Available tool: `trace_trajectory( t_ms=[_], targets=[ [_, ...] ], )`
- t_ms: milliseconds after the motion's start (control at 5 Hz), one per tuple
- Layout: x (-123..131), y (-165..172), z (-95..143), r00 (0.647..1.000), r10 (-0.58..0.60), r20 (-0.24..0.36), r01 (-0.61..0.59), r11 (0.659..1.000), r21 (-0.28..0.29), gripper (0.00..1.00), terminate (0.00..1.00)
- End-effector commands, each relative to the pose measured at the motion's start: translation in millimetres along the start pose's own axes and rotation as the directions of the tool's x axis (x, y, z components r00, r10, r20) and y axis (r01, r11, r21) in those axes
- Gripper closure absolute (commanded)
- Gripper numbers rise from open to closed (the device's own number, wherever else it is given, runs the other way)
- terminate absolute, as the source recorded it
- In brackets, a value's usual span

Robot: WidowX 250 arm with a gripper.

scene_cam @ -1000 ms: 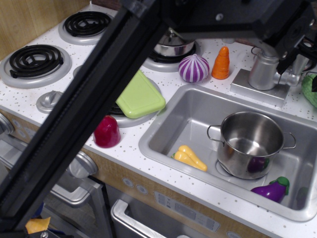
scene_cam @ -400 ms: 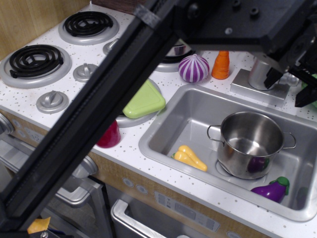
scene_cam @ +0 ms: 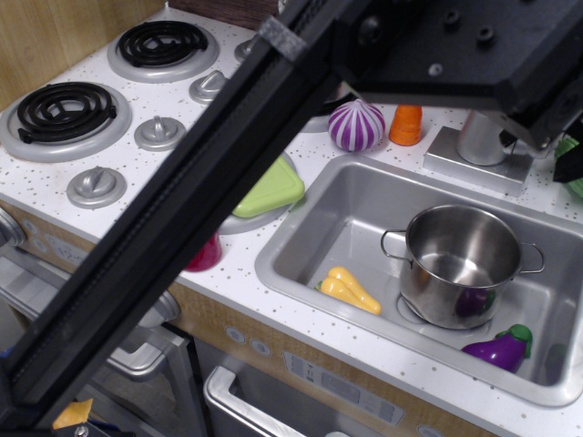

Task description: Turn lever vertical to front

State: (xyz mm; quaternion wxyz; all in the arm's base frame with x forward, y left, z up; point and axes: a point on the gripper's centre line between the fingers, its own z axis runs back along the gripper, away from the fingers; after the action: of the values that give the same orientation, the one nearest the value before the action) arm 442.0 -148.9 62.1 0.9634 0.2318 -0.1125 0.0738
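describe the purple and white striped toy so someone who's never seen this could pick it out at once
Start at the big metal sink and look at the speckled counter just behind its back-left corner. The striped toy sits there, a round onion-like bulb, immediately left of the orange carrot. Its purple and white vertical stripes set it apart from the plain orange carrot and the solid purple eggplant down in the sink.

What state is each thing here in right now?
Pot: upright in the sink, nothing inside.
Eggplant: lying in sink.
Yellow toy: lying in sink.
Faucet body: upright, top hidden by arm.
Lever: hidden.
Pincer: cannot tell.
Green lid: partly hidden by the arm.
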Motion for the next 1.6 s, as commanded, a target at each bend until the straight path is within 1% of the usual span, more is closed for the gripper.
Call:
trace_trajectory(
  t_ms=[0, 400, 600, 800, 1000, 1200, 1400],
  targets=[
    [29.5, 19.9, 40.9, 0.989, 0.067, 0.134, -0.060, 0.997, -0.055, 0.00, 0.00],
    [45.9, 24.5, 41.9, 0.985, 0.063, 0.163, -0.054, 0.997, -0.057, 0.00, 0.00],
    [53.5, 28.8, 38.5, 0.988, 0.045, 0.147, -0.030, 0.995, -0.099, 0.00, 0.00],
    [53.8, 27.0, 36.0, 0.988, 0.058, 0.144, -0.043, 0.994, -0.103, 1.00, 0.00],
    [47.8, 26.0, 38.2, 0.991, 0.065, 0.114, -0.051, 0.992, -0.118, 1.00, 0.00],
    [28.9, 21.4, 40.8, 0.993, 0.095, 0.063, -0.085, 0.985, -0.153, 1.00, 0.00],
    [14.7, 18.1, 41.0, 0.993, 0.119, 0.025, -0.113, 0.978, -0.175, 1.00, 0.00]
  ],
)
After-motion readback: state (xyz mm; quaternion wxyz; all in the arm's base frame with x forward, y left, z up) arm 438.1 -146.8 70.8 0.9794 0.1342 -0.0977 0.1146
